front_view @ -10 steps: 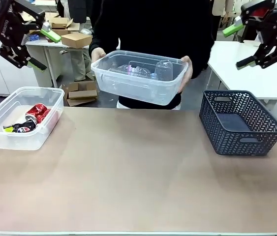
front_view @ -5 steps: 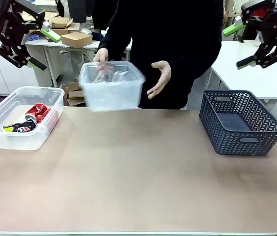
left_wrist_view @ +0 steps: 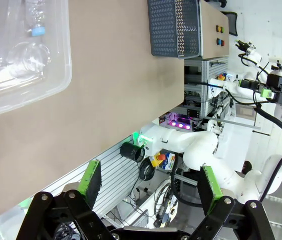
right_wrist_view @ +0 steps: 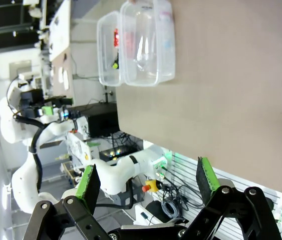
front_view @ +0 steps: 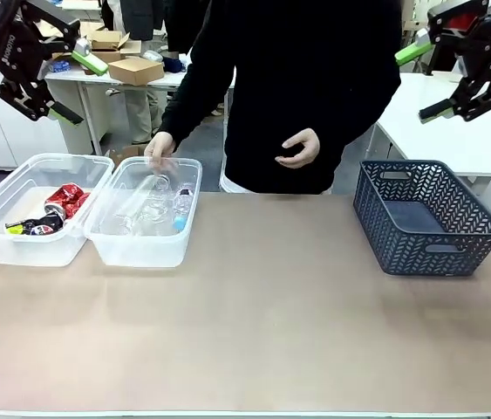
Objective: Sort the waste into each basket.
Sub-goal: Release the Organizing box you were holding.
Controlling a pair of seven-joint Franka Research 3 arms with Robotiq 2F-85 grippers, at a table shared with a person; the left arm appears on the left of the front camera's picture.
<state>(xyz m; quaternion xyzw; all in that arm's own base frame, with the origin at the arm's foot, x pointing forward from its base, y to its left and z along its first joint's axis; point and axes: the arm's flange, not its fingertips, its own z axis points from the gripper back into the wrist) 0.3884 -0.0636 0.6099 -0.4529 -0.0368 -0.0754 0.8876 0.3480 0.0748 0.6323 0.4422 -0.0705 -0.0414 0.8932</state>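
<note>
Standing on the far left part of the desk (front_view: 254, 323) are two clear tubs, side by side and touching. The left tub (front_view: 18, 249) holds red and dark drink cans (front_view: 64, 201) lying on their sides. The right tub (front_view: 140, 249) holds clear plastic bottles (front_view: 145, 209), one of them with a blue cap (front_view: 178, 223). A person in a black top stands at the far side of the desk; one hand (front_view: 160, 147) rests on the far rim of the right tub, while the other hand (front_view: 300, 148) hangs in the air, loosely curled, above the desk's far edge.

A dark grey lattice basket (front_view: 424, 218) sits on the far right of the desk, well apart from the tubs.

Both arms are raised high above the desk, away from everything on it. The left pincer (front_view: 69, 83) hangs at the upper left, above and behind the left tub, its green-padded fingers spread wide with nothing between them. The right pincer (front_view: 428, 78) hangs at the upper right, above the lattice basket, likewise spread wide and holding nothing.

From the left wrist, the pincer (left_wrist_view: 148, 182) stands wide open, with the bottle tub (left_wrist_view: 55, 85) and the lattice basket (left_wrist_view: 173, 27) on the desk beyond. From the right wrist, the pincer (right_wrist_view: 146, 182) is also wide open, with both tubs (right_wrist_view: 146, 77) seen together far off on the desk.
</note>
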